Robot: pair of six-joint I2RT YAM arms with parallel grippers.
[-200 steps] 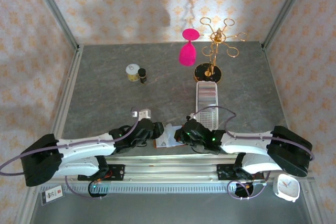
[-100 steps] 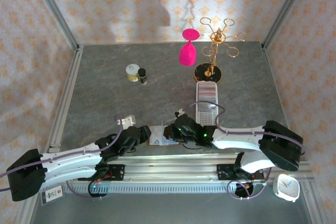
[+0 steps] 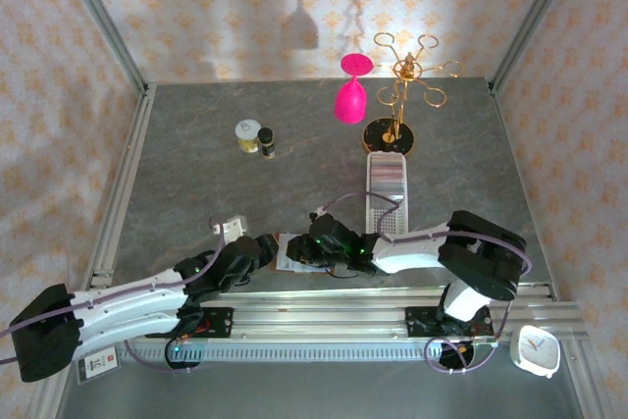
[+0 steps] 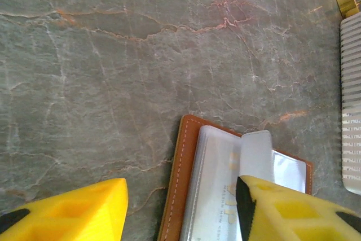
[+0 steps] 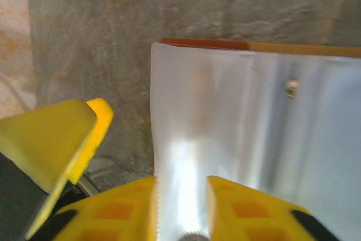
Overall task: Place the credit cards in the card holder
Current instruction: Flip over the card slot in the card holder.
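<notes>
Top external, arms stretched low toward card holder (image 4: 179, 173), left gripper (image 4: 181, 193) spread wide, right gripper (image 5: 180, 187) part open over its clear flap (image 5: 225, 139)

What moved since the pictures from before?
The right gripper slid left over the card holder, its arm folding in. The left gripper drew back left, toward its base, jaws open. The pink glass, gold rack, white tray and small jar stayed put.
</notes>
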